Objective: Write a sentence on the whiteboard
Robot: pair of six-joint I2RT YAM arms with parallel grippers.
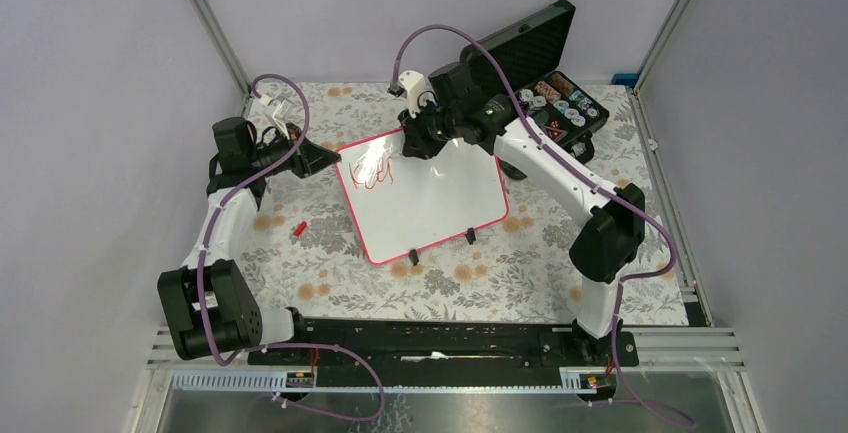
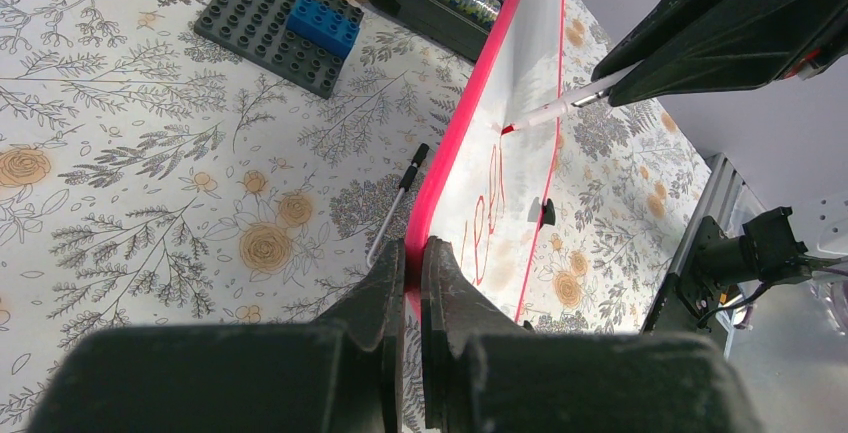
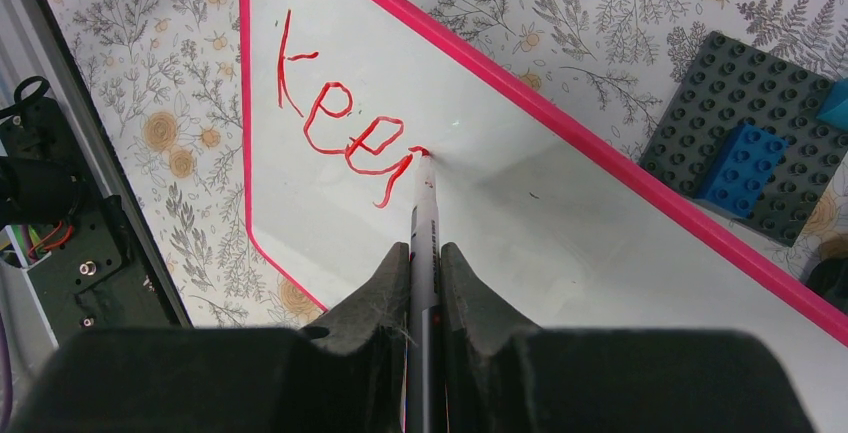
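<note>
Red sentence (image 3: pixel 340 123): only "Keep" written, rest pending | whiteboard (image 1: pixel 425 198) held at a slant over mid-table (image 1: pixel 480 283), left jaws clamped on its pink frame | right jaws hold marker (image 3: pixel 424 223), tip on board

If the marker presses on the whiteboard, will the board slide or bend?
Probably stiff: the whiteboard looks flat, though the left gripper clamps only one edge. It might slide on the floral tablecloth without that clamp. Its glossy face is likely slippery under the marker tip.
</note>
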